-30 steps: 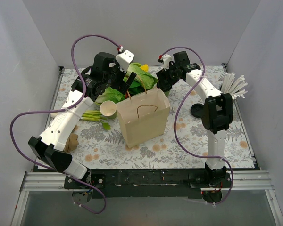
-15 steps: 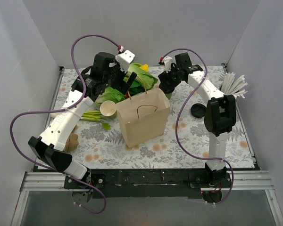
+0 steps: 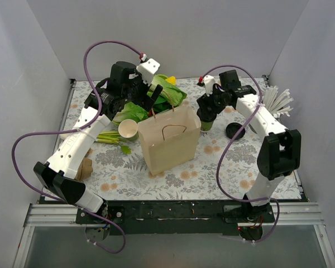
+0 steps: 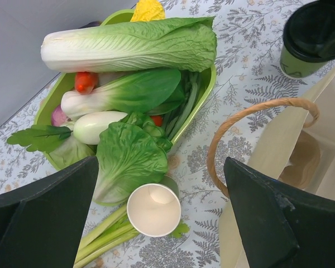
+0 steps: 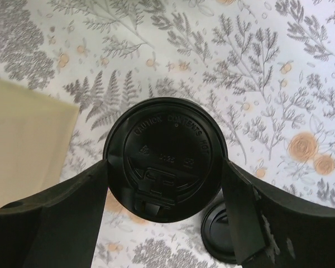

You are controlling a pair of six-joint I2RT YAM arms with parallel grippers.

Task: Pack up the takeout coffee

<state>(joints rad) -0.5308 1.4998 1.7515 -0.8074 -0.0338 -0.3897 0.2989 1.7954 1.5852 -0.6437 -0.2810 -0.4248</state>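
Observation:
The takeout coffee (image 5: 167, 146), a small green cup (image 3: 206, 125) under a black lid, sits between the fingers of my right gripper (image 5: 164, 166), which press on both sides of the lid. It is just right of the open brown paper bag (image 3: 170, 139) and shows at the top right of the left wrist view (image 4: 312, 33). My left gripper (image 4: 161, 162) hangs open by the bag's left rim, above a lidless green cup (image 4: 154, 210) with a cream inside.
A green basket (image 4: 209, 84) of vegetables stands behind the bag, with celery stalks (image 3: 109, 137) beside the open cup (image 3: 128, 129). A spare black lid (image 3: 234, 131) lies right of the coffee. A cup of white straws (image 3: 276, 100) stands at the far right.
My right gripper has closed on the lidded cup and carried it from behind the bag forward and to the right. The left arm has not moved.

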